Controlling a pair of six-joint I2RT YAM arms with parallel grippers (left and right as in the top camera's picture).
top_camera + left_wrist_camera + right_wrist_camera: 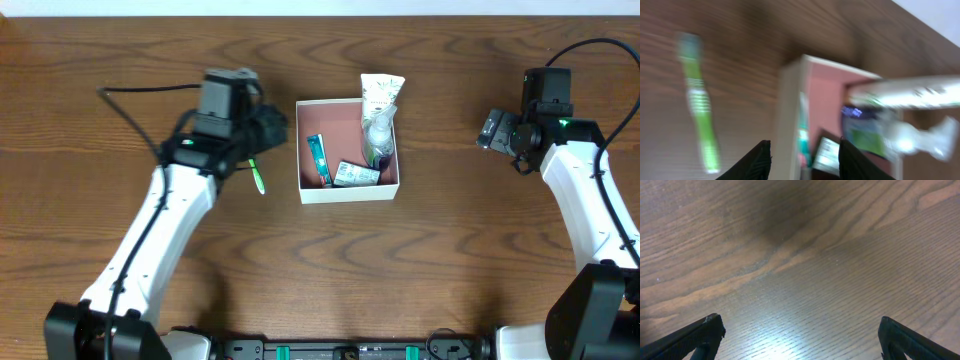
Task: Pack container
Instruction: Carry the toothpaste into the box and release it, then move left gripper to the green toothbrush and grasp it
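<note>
Brown wood-grain table (450, 260), bearing every item listed here.

Container (350, 192): square, shallow, white walls, reddish floor. It stands at the middle of the table, between my two arms. My left wrist view shows it blurred.

Contents:
- teal tube (319, 160), lying along the left side
- small green-and-white carton (357, 175), against the near wall
- clear pump bottle (378, 135), lying along the right side
- white tube (381, 92), propped on the far rim at the right corner, one end sticking out

Green toothbrush (256, 176): flat on the table just left of the container, outside it and not touching.

My left pincer (805, 162): above the table near the container's far-left corner, fingers apart, nothing gripped.

My right pincer (800, 335): well to the right of the container, over plain wood, fingers spread wide, holding nothing.
</note>
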